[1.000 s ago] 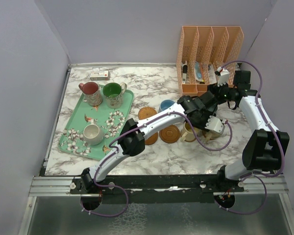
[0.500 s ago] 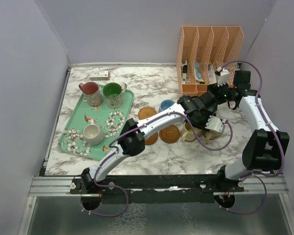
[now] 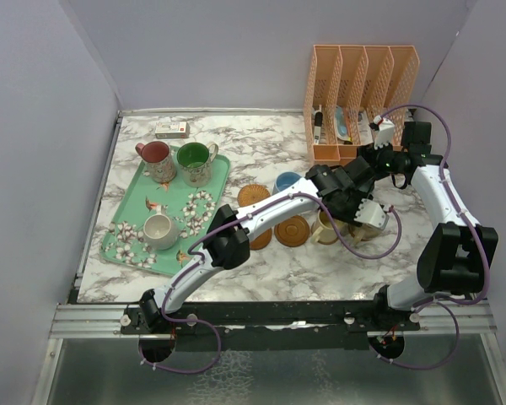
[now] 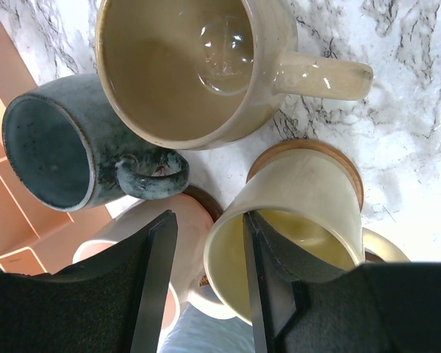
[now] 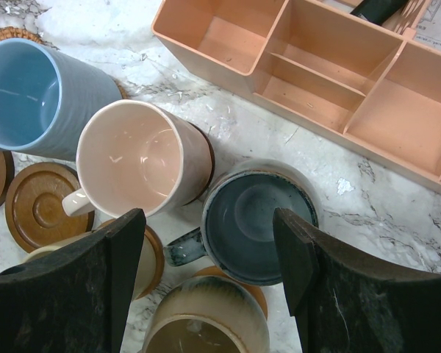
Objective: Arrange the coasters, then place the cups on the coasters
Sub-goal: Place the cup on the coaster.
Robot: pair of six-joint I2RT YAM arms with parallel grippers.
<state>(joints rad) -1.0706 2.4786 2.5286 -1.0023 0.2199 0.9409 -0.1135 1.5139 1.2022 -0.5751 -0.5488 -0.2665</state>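
Note:
My left gripper is open and straddles the rim of the yellow cup, one finger inside it and the other apart from its wall. That cup stands on a coaster. Around it stand the tan cup, the dark grey-teal cup and the pink cup. My right gripper hangs open above the dark grey-teal cup, beside the pink cup, blue cup and tan cup. Bare coasters lie mid-table. Red, green and cream cups stand on the tray.
The mint floral tray lies at the left. An orange slotted organizer stands at the back right, close behind the cup cluster. A small box sits at the back left. Both arms crowd over the cups at the right.

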